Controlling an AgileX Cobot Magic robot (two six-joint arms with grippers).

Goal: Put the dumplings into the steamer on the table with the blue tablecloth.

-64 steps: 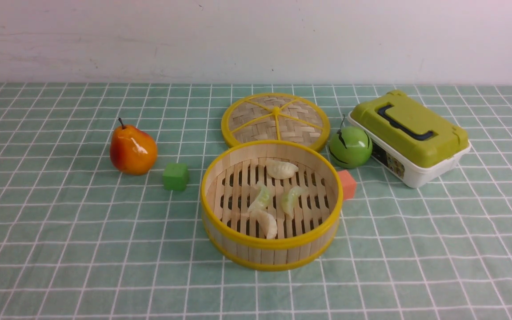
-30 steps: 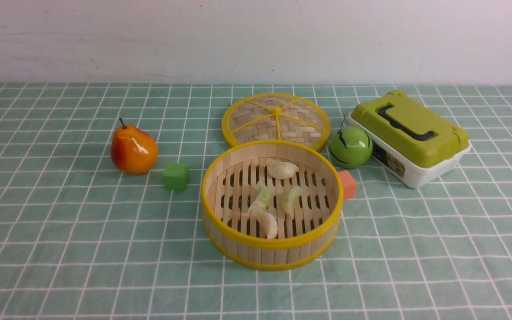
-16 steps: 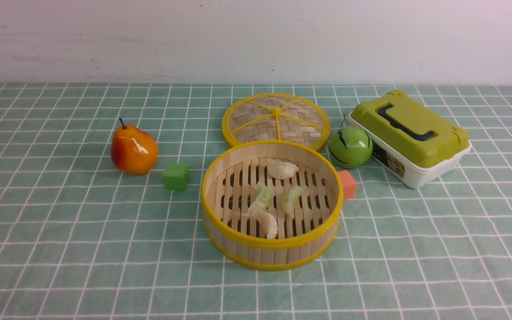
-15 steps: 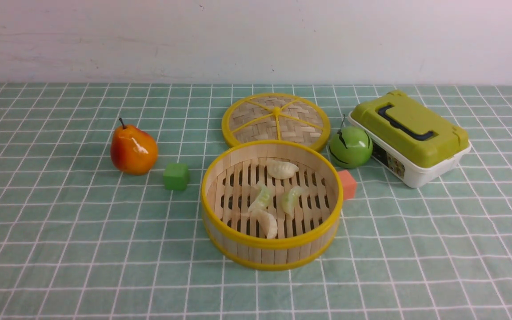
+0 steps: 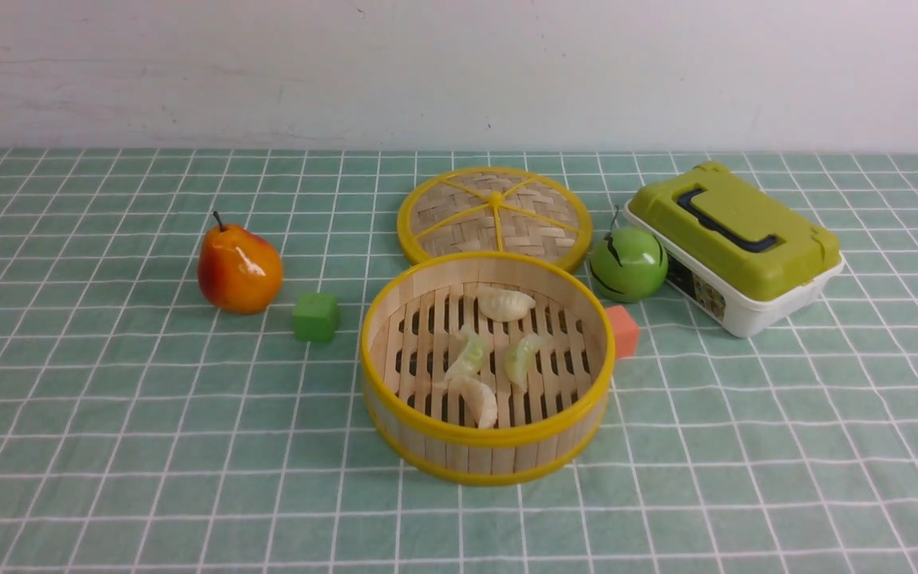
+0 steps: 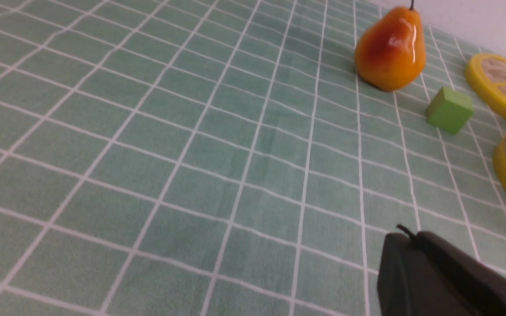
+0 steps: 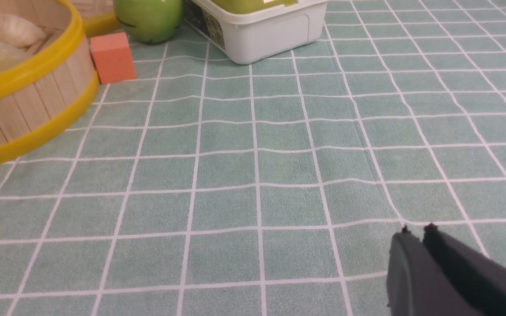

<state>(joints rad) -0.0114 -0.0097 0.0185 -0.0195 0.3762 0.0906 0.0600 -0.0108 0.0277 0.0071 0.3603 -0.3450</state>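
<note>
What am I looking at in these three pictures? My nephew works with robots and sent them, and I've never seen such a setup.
These come from a robot with two arms, each ending in a gripper. One camera sits between the arms and looks forward; the arms are out of its sight. It shows a table under a green checked cloth, with a bamboo steamer holding four dumplings, its woven lid lying behind it, a pear, a green cube, an orange cube, a green apple and a green-lidded box. The other two cameras ride on the wrists. The dark shape in each is that arm's gripper: the left gripper and the right gripper. Both look closed and hold nothing.
</note>
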